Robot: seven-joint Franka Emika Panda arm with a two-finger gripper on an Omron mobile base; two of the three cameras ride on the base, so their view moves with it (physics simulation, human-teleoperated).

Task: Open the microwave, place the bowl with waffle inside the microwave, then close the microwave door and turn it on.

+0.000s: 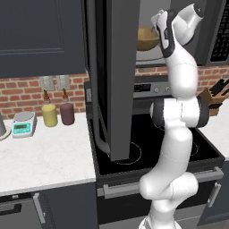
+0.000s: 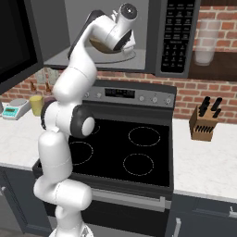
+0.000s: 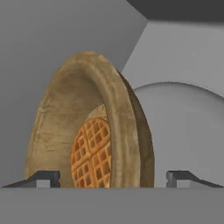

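Spread gripper [image 3: 113, 177] fingertips [image 3: 43, 178] flanking the bowl [image 3: 94, 127] rim without touching it, waffle [image 3: 91, 153] lying inside, glass turntable [image 3: 188, 127] beyond. From the left base view, bowl sitting in the microwave [image 1: 147, 53] cavity past the open microwave door [image 1: 120, 76]. From the right, button panel [image 2: 178, 32] plain, bowl mostly behind the wrist.

Even, diffuse rendered light fills the kitchen, with no glare. The glossy black glass stove top [image 2: 134, 152] carries faint sheen; the pale grey microwave cavity [image 3: 183, 57] shades darker toward its ceiling. Edges look soft and slightly pixelated throughout, without lens distortion.
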